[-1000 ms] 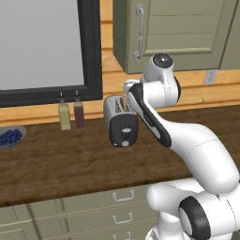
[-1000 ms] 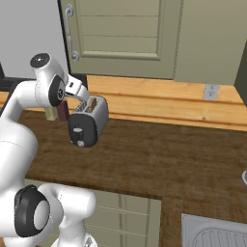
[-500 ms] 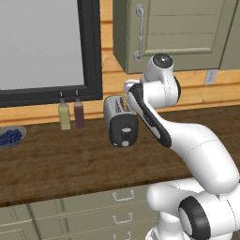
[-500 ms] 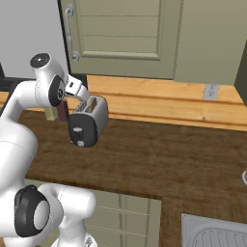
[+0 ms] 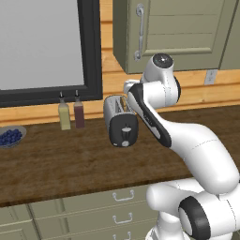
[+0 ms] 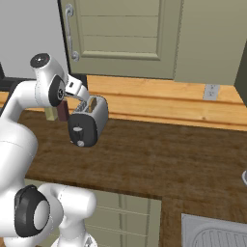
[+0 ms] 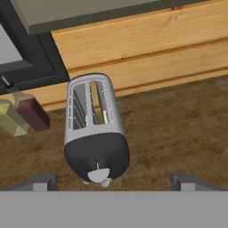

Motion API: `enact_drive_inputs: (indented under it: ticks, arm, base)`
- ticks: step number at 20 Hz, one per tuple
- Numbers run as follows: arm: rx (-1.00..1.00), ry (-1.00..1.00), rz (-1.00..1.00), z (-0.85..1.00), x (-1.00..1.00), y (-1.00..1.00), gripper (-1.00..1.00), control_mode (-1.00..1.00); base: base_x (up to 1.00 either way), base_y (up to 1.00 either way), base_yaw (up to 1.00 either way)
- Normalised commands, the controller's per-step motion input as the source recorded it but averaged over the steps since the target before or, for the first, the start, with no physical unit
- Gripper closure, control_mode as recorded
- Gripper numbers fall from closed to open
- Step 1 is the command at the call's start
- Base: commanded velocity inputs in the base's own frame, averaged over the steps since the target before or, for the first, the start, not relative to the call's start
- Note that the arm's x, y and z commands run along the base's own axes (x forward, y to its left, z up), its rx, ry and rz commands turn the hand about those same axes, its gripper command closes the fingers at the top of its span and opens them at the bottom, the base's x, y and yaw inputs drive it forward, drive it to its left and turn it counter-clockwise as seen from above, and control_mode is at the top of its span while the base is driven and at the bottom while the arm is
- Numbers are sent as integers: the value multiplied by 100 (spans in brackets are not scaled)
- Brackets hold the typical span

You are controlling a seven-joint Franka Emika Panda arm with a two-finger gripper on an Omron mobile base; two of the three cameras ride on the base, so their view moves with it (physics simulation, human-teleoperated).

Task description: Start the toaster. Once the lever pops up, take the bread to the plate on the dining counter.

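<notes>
The silver toaster (image 5: 121,119) (image 6: 88,120) (image 7: 93,133) stands on the wood wall counter with its black end panel facing me. A white lever and knob (image 7: 99,176) sit on that panel. A tan strip of the bread (image 7: 101,116) shows low inside one slot. My gripper (image 7: 114,181) (image 6: 86,102) hovers just above and in front of the toaster, open, with its fingertips (image 7: 42,180) wide apart and nothing between them. The plate and the dining counter are out of view.
A yellowish bottle (image 5: 64,117) and a dark red bottle (image 5: 78,115) stand left of the toaster against the wall. A bowl of blueberries (image 5: 9,137) sits at the far left. A cabinet (image 5: 178,33) hangs overhead. A sink (image 6: 214,234) lies at the right.
</notes>
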Motion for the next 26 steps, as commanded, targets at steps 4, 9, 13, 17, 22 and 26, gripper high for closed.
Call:
enact_drive_inputs:
  ticks: [4, 9, 13, 17, 22, 26]
  arm:
    - [0, 0, 0, 0, 0, 0, -100, -100]
    - [0, 0, 0, 0, 0, 0, -100, -100]
    - [0, 0, 0, 0, 0, 0, -100, -100]
    - [0, 0, 0, 0, 0, 0, -100, -100]
    - [0, 0, 0, 0, 0, 0, -100, -100]
    - [0, 0, 0, 0, 0, 0, -100, -100]
  base:
    - [0, 0, 0]
    - [0, 0, 0]
    - [0, 0, 0]
    - [0, 0, 0]
    - [0, 0, 0]
    - [0, 0, 0]
